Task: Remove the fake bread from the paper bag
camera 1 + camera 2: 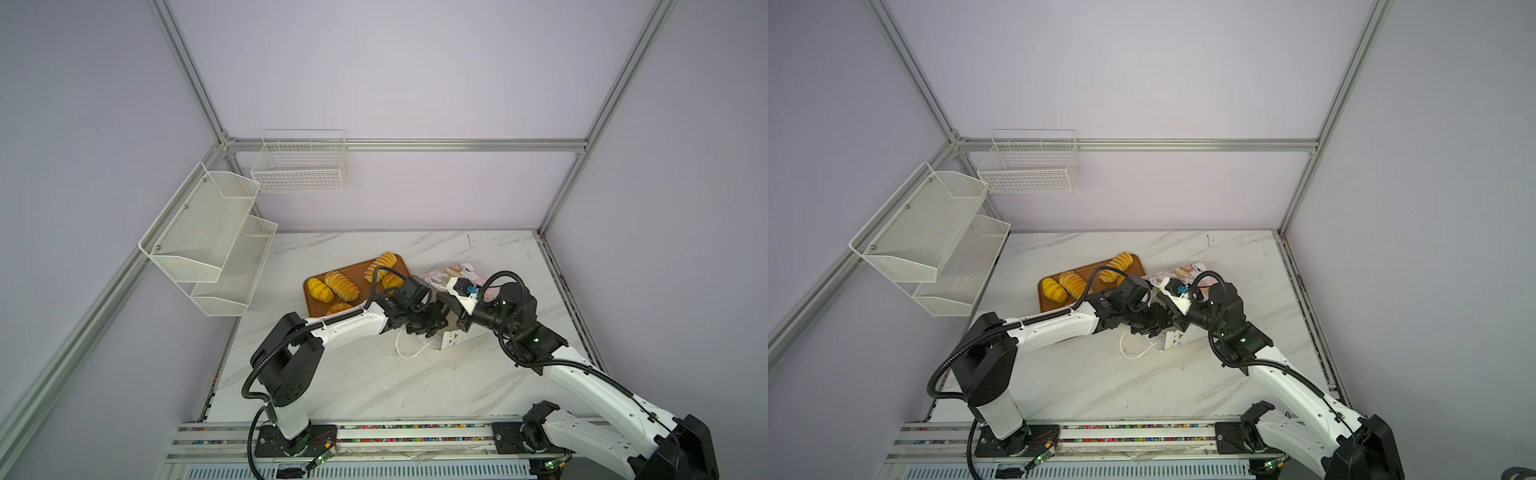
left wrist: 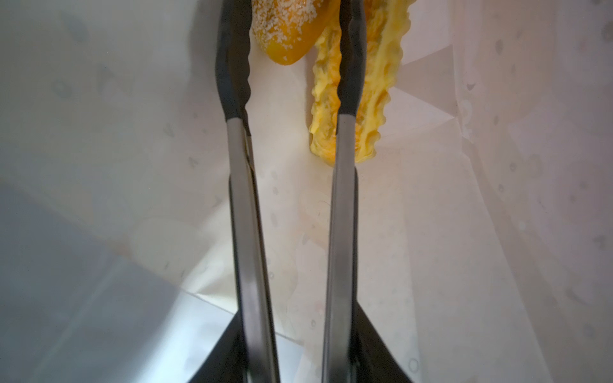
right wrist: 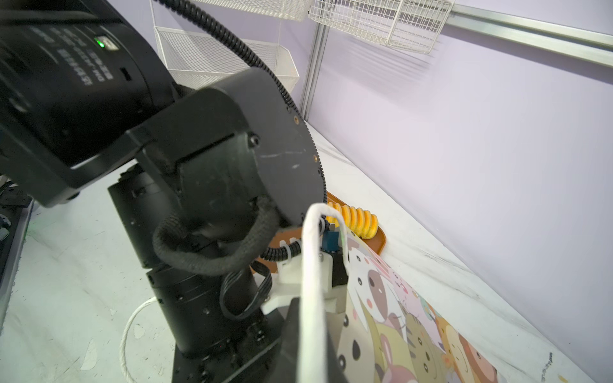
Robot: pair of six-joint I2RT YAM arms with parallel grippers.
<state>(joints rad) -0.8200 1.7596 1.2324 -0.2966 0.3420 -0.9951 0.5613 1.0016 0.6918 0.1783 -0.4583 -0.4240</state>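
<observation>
A pair of long steel tongs with black ribbed rubber tips (image 2: 243,199) reaches from the left gripper (image 2: 300,361), whose black fingers (image 2: 378,351) flank its two arms, into the white inside of the paper bag (image 2: 447,232). An orange-yellow bun speckled with white crumbs (image 2: 285,30) lies between the parted tips. One tip crosses a pale-yellow ridged long loaf (image 2: 381,83) beside it.

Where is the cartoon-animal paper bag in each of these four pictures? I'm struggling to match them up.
Both top views: the paper bag lies mid-table, just right of the brown tray.
Left wrist: only its white inside shows, all around the tongs.
Right wrist: its printed side shows, nearer than the tray.
Shared landmark: the tray, missing only from the left wrist view.
</observation>
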